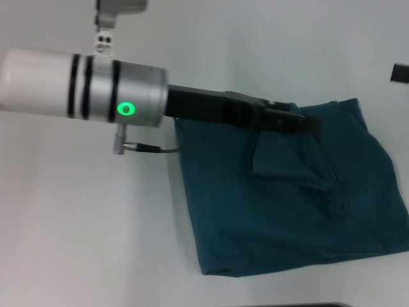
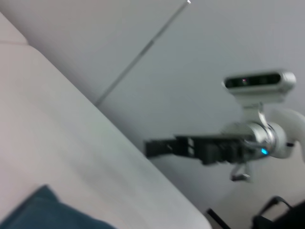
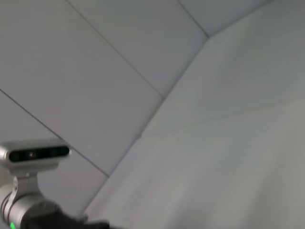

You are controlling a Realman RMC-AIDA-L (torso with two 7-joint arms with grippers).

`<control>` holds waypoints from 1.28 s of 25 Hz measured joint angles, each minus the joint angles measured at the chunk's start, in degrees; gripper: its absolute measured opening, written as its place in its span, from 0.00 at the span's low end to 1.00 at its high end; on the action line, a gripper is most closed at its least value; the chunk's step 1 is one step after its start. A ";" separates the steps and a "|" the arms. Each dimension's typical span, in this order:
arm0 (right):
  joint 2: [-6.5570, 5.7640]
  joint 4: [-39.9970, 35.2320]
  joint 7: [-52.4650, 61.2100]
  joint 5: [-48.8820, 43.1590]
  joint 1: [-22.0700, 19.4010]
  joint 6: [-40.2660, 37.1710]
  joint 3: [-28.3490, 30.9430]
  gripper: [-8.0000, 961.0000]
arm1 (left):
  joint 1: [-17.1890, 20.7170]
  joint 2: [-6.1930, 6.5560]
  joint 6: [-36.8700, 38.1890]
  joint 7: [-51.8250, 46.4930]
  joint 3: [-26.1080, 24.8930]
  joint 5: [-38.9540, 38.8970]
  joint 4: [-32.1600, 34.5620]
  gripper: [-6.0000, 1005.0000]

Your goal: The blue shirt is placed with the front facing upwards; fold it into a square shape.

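Teal blue shirt (image 1: 287,198) folded on table (image 1: 83,224) | left gripper (image 1: 310,121) over top edge | fingers: cannot tell

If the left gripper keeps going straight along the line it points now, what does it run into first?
Probably nothing solid soon. In the head view the left gripper points across the far edge of the blue shirt toward bare table; its height over the cloth is unclear, so it may brush the fabric.

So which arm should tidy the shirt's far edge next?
Left, probably. The left gripper already reaches over the far edge of the folded blue shirt; the right gripper shows in the left wrist view and at the head view's right edge, raised off the table.
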 joint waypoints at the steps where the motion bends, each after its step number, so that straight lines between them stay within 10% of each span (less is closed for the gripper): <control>1: -0.12 -0.01 0.32 -0.06 -0.36 -0.21 -0.62 0.95 | 0.45 0.08 0.02 0.00 -0.62 0.52 -0.34 0.85; 15: -0.70 -0.06 2.22 -2.75 -2.02 -6.61 -4.40 0.95 | 7.65 1.91 2.01 2.78 -10.03 3.13 -2.94 0.93; 32: -0.10 0.46 2.29 -5.38 -2.24 -3.24 -6.38 0.95 | 8.24 -0.09 0.69 3.65 -10.34 6.81 -2.11 0.93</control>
